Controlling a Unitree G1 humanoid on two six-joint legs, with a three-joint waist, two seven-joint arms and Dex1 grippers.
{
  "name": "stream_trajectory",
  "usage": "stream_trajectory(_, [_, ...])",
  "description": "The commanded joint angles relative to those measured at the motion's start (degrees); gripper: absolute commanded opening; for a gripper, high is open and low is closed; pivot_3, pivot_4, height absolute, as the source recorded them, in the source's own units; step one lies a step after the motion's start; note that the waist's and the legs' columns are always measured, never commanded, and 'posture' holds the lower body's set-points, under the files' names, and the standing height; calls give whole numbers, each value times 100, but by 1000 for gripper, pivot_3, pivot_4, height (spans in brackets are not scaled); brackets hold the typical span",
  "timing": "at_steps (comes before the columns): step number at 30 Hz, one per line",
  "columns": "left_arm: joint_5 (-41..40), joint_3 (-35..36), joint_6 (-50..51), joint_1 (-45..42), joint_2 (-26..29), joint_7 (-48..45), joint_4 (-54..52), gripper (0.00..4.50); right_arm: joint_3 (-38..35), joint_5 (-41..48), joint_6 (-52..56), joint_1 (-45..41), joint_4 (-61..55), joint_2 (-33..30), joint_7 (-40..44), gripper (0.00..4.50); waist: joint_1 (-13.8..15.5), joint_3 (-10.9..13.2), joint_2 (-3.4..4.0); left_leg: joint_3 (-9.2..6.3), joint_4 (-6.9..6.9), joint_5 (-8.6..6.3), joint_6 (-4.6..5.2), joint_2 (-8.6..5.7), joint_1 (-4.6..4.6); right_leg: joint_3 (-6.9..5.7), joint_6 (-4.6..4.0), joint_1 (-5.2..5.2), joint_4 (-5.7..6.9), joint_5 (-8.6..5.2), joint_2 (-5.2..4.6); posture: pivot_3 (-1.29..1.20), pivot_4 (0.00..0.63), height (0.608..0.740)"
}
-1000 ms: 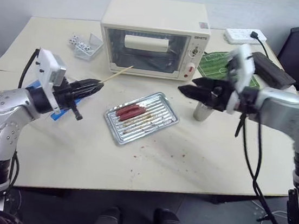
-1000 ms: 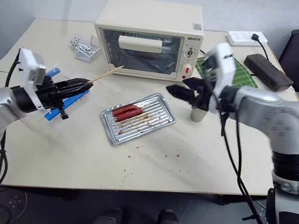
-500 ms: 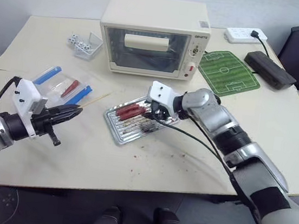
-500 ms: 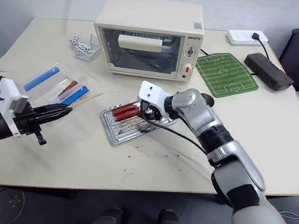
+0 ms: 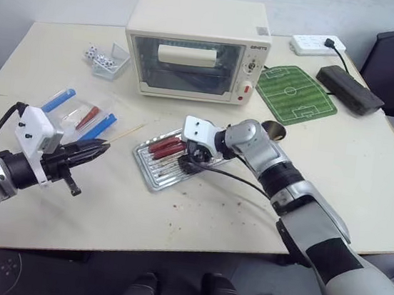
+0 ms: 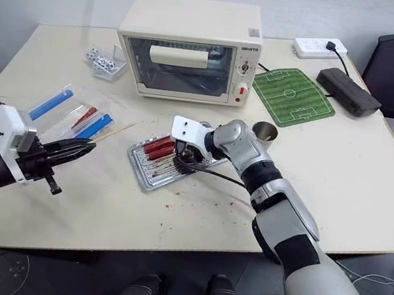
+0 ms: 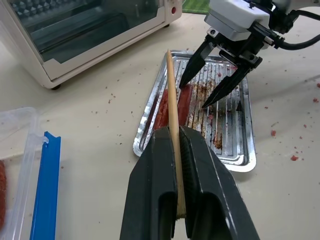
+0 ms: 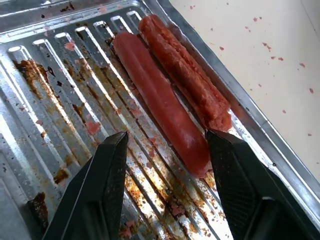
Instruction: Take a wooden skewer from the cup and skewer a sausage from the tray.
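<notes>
Over the tray near the middle of the worktop, the right claw hangs with its fingers spread, straddling the near end of the smoother sausage, which lies beside a rougher second sausage along the tray's raised rim. Neither finger appears to touch the meat yet. Off to the robot's left, the left claw is pressed together on the wooden skewer, whose tip is close to the tray's far-left edge. The cup stands just past the right forearm, in front of the toaster oven.

The step in hand looks like pinning the sausage so it can be pierced. To do it well, the right claw should settle lower and close gently around the sausage's middle, not its rounded end, so the glossy skin cannot slip. The skewer should then come in along the sausage's long axis, aimed at an end, and stay level
</notes>
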Motion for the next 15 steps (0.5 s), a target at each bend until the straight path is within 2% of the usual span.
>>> stream_trajectory(1, [-111,169,16,-66,35,65,-223,0,-220,-119,-184,-216,187,165,39,2511,-28,0,0,0,0,0,-1,0,0,0,0,0,0,0,0,0,150,740])
stream_trajectory(11, [-150,9,66,-177,-32,128,-284,0,-419,-378,-60,-412,797,498,466,2511,-101,0,0,0,-1,1,-4,0,4,-3,-1,-1,8,0,0,0,150,740])
stream_trajectory(14, [-135,-5,52,-167,-71,145,-295,0,-516,-435,-73,-454,940,520,422,1970,-100,-1,0,0,-1,0,-5,0,6,-6,-1,0,11,-1,0,0,150,740])
stream_trajectory(15, [-132,1,51,-168,-83,149,-289,0,-565,-444,-58,-470,970,527,385,1605,-99,-1,0,0,-1,0,-5,0,6,-6,-1,0,11,-1,0,0,150,740])
